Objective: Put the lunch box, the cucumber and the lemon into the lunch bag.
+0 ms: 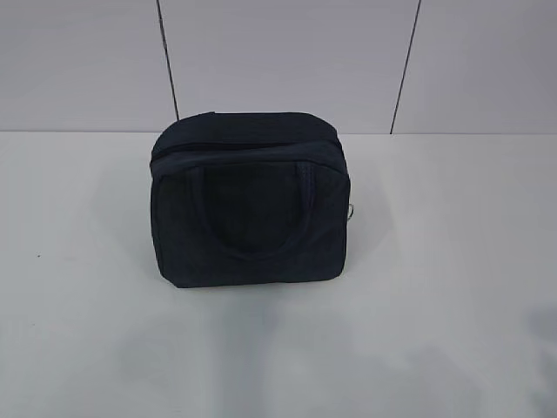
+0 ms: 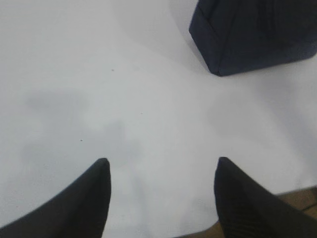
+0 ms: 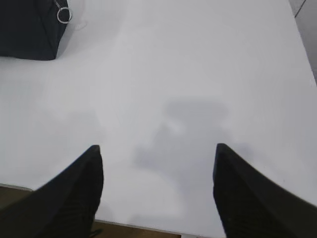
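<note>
**Bag stands closed, arms wait at the table's near edge**

Nearest the cameras, the left gripper (image 2: 161, 166) and right gripper (image 3: 156, 153) hover over the white table (image 1: 452, 287), jaws spread and empty, well short of the lunch bag (image 1: 251, 205). The bag sits upright beyond them, its zipper seemingly shut, ring pull (image 3: 64, 16) at its right end. Lunch box, cucumber and lemon appear in no view. Opening well likely means steadying the bag while drawing that ring.

- One lunch bag (image 1: 251, 207) stood on one desk (image 1: 452, 287).
- One handle showed on it.
- One metal ring pull (image 3: 64, 16) hung at its side.
- Two claws, left claw (image 2: 162, 168) and right claw (image 3: 157, 154).
</note>
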